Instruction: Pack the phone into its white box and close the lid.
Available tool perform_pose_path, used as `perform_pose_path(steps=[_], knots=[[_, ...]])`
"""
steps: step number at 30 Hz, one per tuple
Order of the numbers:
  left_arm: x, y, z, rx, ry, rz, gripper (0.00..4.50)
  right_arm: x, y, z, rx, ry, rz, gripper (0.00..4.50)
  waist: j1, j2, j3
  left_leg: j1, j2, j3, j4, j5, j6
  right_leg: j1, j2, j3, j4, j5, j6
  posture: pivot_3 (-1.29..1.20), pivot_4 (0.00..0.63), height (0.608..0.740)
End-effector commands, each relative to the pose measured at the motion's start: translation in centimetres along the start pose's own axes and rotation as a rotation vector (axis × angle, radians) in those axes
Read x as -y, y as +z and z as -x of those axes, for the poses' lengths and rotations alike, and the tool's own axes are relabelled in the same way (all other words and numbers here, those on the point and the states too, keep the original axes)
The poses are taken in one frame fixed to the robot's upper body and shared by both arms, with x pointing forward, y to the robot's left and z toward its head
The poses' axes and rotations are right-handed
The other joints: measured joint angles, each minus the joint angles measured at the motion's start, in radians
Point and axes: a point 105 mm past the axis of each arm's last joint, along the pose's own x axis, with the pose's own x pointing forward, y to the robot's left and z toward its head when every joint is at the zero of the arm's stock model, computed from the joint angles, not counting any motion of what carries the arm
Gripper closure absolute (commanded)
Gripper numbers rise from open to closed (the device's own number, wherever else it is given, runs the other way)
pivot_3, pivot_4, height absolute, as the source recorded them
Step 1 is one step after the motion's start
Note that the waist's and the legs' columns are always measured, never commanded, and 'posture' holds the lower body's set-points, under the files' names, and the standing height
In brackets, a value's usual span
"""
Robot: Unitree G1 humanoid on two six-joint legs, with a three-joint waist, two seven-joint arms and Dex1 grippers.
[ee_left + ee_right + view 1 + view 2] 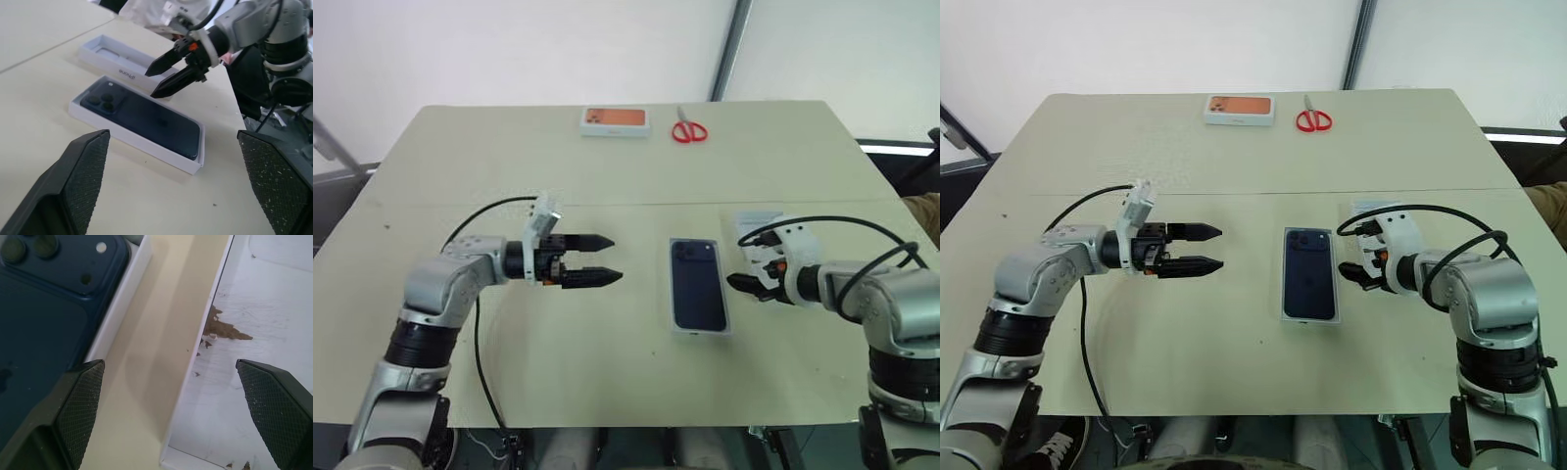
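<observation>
phone (697, 284) lies in white box (724, 328) (lid (113, 55) beside).

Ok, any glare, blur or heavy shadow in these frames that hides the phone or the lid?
Left eye view: even light, the phone reads clearly in the white box. Left wrist view: soft sheen on the phone's back, camera cluster still sharp; the left gripper's own fingers are clear up close. Right wrist view: the lid is bright but not blown out.
</observation>
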Motion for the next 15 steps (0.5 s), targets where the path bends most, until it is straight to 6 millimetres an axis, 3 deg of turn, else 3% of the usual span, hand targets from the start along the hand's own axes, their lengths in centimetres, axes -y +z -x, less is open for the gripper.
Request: perform_pose_path(steps=[1,6,10,15], knots=[[0.3,1.3,0.8,0.016,0.02,-0.224,0.03,0.6,1.1,0.4,0.016,-0.07,0.035,0.0,-0.002,0.0,0.0,0.0,0.0,0.0,0.0,0.0,0.0,0.0,0.0,0.0,0.0,0.0,0.0,0.0,0.15,0.74],[0.3,1.0,0.7,0.038,0.031,-0.301,0.03,0.1,0.7,-0.2,-0.011,-0.071,0.057,0.0,-0.001,0.0,0.0,0.0,0.0,0.0,0.0,0.0,0.0,0.0,0.0,0.0,0.0,0.0,0.0,0.0,0.15,0.74],[0.9,0.9,0.6,0.073,0.003,-0.281,0.03,-0.8,0.7,-0.4,-0.006,-0.04,0.065,0.0,-0.002,0.0,0.0,0.0,0.0,0.0,0.0,0.0,0.0,0.0,0.0,0.0,0.0,0.0,0.0,0.0,0.15,0.74],[0.8,0.4,1.2,0.078,-0.012,-0.235,0.03,-0.5,0.4,-0.7,-0.004,-0.073,0.024,0.0,-0.01,0.0,0.0,0.0,0.0,0.0,0.0,0.0,0.0,0.0,0.0,0.0,0.0,0.0,0.0,0.0,0.15,0.74]])
